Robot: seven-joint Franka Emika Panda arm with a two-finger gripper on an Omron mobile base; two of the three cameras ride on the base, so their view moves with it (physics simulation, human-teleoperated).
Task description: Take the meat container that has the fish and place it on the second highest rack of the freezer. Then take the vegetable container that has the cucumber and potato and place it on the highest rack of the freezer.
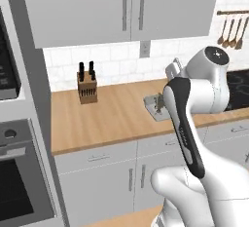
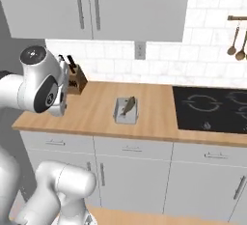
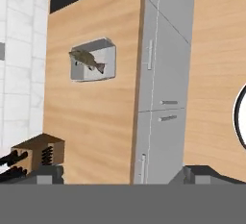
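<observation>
The meat container (image 2: 126, 110) is a small grey tray in the middle of the wooden counter (image 2: 96, 113). A slim dark fish (image 2: 128, 105) lies in it. In the left base view the tray (image 1: 154, 106) is partly hidden behind my arm. In the hand view the tray (image 3: 93, 60) and its fish (image 3: 88, 59) lie well ahead of my gripper (image 3: 124, 175). The gripper is open with nothing between its fingertips (image 3: 45, 172), and it hangs high above the counter, left of the tray. The freezer and the vegetable container are out of view.
A wooden knife block (image 2: 75, 80) stands at the back of the counter near my hand. A black cooktop (image 2: 212, 108) lies right of the tray, with utensils (image 2: 238, 38) hanging above it. White wall cabinets (image 1: 121, 7) hang overhead. An oven (image 1: 19, 182) stands at the left.
</observation>
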